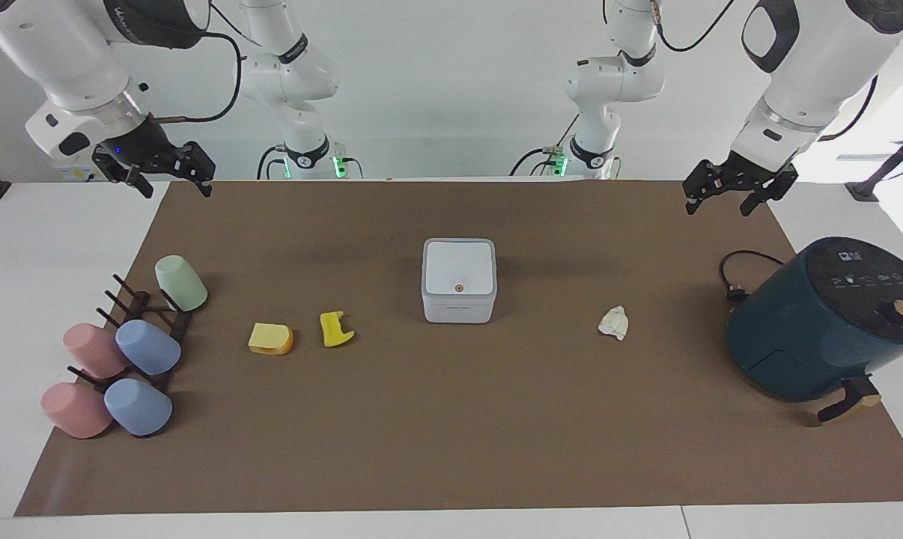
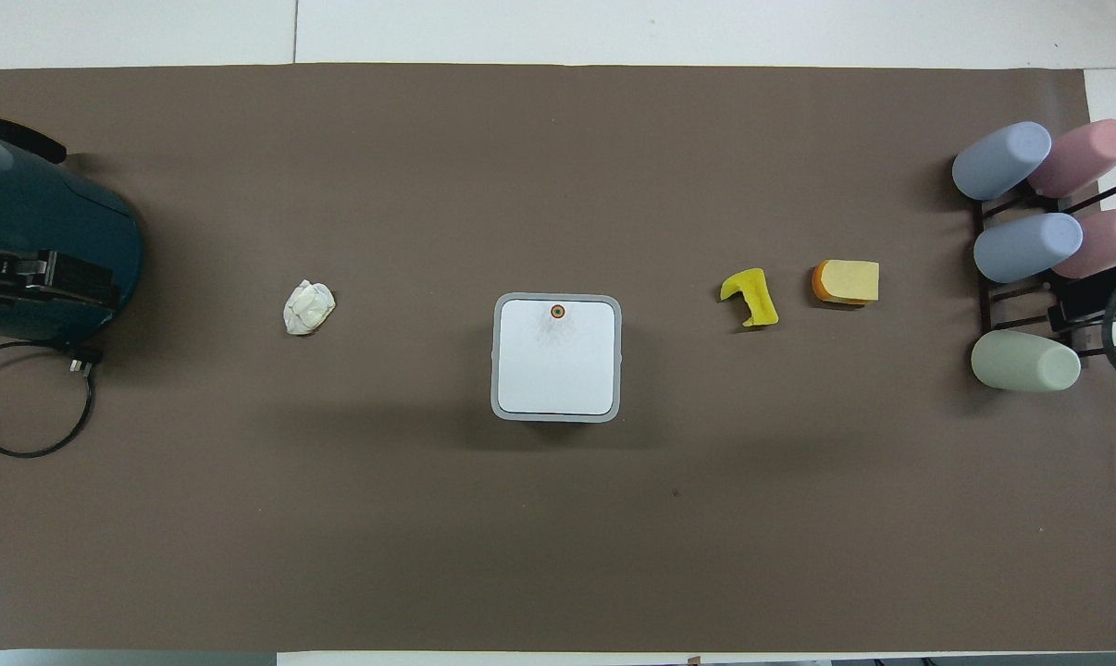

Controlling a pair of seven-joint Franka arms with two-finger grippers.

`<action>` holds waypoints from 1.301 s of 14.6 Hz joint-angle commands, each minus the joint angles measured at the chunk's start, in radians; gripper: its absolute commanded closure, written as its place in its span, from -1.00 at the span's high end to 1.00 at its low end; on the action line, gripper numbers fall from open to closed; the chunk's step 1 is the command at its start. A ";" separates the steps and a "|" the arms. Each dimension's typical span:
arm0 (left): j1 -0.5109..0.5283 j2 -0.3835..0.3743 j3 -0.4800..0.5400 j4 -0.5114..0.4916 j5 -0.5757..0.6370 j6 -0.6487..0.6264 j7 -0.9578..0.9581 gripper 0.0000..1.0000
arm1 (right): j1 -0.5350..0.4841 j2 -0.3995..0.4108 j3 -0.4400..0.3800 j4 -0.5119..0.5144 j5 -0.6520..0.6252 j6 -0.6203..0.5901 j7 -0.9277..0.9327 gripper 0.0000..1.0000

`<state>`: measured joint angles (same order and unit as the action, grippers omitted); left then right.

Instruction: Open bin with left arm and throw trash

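Observation:
The white bin (image 1: 458,281) stands mid-table with its lid shut and the orange button (image 1: 459,287) on top; it also shows in the overhead view (image 2: 556,357). The toast-like block (image 1: 271,338) and the yellow notched piece (image 1: 336,329) lie beside the bin toward the right arm's end. The white paper wad (image 1: 614,322) lies toward the left arm's end. My left gripper (image 1: 721,206) is open and empty, raised over the mat's edge near the air fryer. My right gripper (image 1: 174,187) is open and empty, raised over the mat's edge near the cup rack.
A dark teal air fryer (image 1: 826,322) with a black cable (image 1: 736,277) stands at the left arm's end. A dark rack (image 1: 141,314) with several pastel cups (image 1: 147,346) sits at the right arm's end. A brown mat (image 1: 451,434) covers the table.

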<state>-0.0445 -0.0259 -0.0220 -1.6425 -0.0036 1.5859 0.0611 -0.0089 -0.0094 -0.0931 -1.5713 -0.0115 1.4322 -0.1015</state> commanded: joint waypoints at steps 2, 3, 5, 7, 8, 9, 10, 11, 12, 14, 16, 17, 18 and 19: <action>-0.005 -0.020 0.001 -0.025 0.005 0.020 -0.013 1.00 | 0.004 -0.004 -0.010 -0.006 0.013 0.013 0.017 1.00; -0.005 -0.020 -0.001 -0.023 0.005 0.020 -0.014 1.00 | 0.001 -0.014 -0.010 -0.004 0.015 0.008 0.017 1.00; -0.006 -0.020 -0.004 -0.023 0.005 0.020 -0.014 1.00 | -0.002 -0.006 -0.010 -0.006 0.016 0.008 0.016 1.00; -0.008 -0.020 -0.009 -0.025 0.005 0.028 -0.014 1.00 | -0.003 -0.006 -0.010 -0.004 0.018 0.014 0.016 1.00; -0.023 -0.019 -0.010 -0.025 0.005 0.045 -0.015 0.83 | -0.003 -0.004 -0.008 -0.004 0.019 0.016 0.016 1.00; -0.053 -0.020 -0.010 -0.026 0.005 0.052 -0.027 0.01 | -0.002 -0.004 -0.007 -0.003 0.019 0.014 0.017 1.00; -0.080 -0.020 -0.010 -0.034 0.005 0.058 -0.044 -0.83 | -0.002 -0.004 -0.007 -0.003 0.019 0.016 0.016 1.00; -0.096 -0.025 -0.010 -0.051 0.005 0.100 -0.046 -1.00 | -0.003 -0.004 -0.007 -0.004 0.021 0.017 0.016 1.00; -0.132 -0.040 -0.012 -0.097 0.005 0.171 -0.047 -1.00 | 0.003 -0.004 -0.005 -0.006 0.022 0.037 0.017 1.00; -0.213 -0.066 -0.012 -0.180 0.004 0.285 -0.076 -1.00 | 0.007 -0.021 -0.004 -0.074 0.024 0.144 0.023 1.00; -0.305 -0.045 -0.012 -0.209 0.004 0.377 -0.171 -1.00 | 0.004 -0.049 -0.004 -0.168 0.056 0.279 0.034 1.00; -0.342 -0.042 -0.012 -0.239 0.004 0.449 -0.205 -1.00 | 0.009 -0.063 -0.004 -0.218 0.071 0.328 0.035 1.00; -0.388 -0.036 -0.012 -0.270 0.004 0.523 -0.239 -1.00 | 0.010 -0.079 0.004 -0.280 0.077 0.400 0.037 1.00; -0.435 -0.010 -0.012 -0.284 0.004 0.576 -0.263 -1.00 | 0.012 -0.081 0.006 -0.309 0.080 0.445 0.037 1.00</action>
<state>-0.4031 -0.0395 -0.0501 -1.8637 -0.0045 2.0545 -0.1511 -0.0011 -0.0297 -0.0949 -1.7577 0.0516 1.7790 -0.0873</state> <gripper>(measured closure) 0.987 0.000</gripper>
